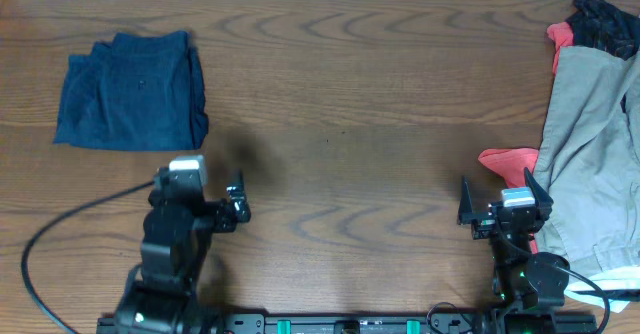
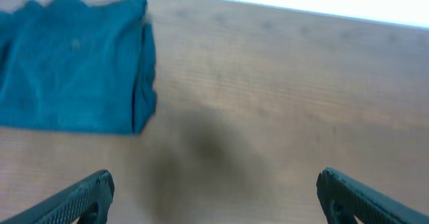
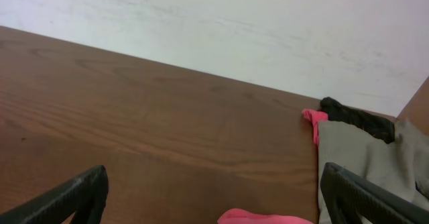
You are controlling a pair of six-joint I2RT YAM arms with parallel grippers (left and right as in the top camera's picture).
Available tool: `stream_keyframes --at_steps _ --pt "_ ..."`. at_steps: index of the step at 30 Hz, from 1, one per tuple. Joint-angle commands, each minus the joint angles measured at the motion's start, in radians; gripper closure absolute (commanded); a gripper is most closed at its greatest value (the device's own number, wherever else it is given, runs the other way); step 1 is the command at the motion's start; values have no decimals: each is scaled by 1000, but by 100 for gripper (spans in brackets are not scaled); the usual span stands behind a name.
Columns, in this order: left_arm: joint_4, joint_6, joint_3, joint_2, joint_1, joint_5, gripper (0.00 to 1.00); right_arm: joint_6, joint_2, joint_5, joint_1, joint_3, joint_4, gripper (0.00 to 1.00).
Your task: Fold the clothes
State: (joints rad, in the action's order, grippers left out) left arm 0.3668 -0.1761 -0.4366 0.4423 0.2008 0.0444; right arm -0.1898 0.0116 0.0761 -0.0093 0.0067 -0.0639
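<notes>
While both arms are positioned at the near edge of the worktop (image 1: 350,94), the dark navy denim shorts (image 1: 130,92) are seen lying at its far left, gathered into a compact, roughly rectangular bundle. Layered edges are shown along the bundle's right side in the left wrist view, and the top edge is left slightly uneven. Nothing is held by the left pincer (image 2: 214,180): its fingers are spread wide apart above bare wood, near the shorts but not touching them, with the bundle ahead and to the left. A black cable (image 1: 60,239) is looped across the wood beside the left arm.

The right pincer (image 3: 214,177) is likewise spread wide and empty, raised partly over a red cloth on the right half of the worktop, well apart from the shorts. Just beside it, a beige garment (image 1: 590,144) is draped along the right edge of the worktop. The red cloth (image 1: 510,161) is partly covered by that garment, with a corner showing at its left side and another piece at its far end. A dark cloth (image 1: 605,19) is bunched at the far right corner, touching the beige garment. A pale wall (image 3: 221,29) is visible behind the worktop in the right wrist view.
</notes>
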Motion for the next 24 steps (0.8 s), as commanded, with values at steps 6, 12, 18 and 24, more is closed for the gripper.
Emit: stream_keyframes --at_steps 6,12,18,24 --pt "-220 -1 266 -305 -77 -10 2 -13 -7 10 -3 -1 -3 1" --pt "-369 0 402 -441 -117 -2 2 -13 -7 10 -3 -1 -3 1" --pt "-444 4 433 -441 -172 2 2 -13 -7 10 -3 -1 -3 1" --pt "-366 3 433 -441 -185 1 2 -13 -7 10 -3 -1 -3 1"
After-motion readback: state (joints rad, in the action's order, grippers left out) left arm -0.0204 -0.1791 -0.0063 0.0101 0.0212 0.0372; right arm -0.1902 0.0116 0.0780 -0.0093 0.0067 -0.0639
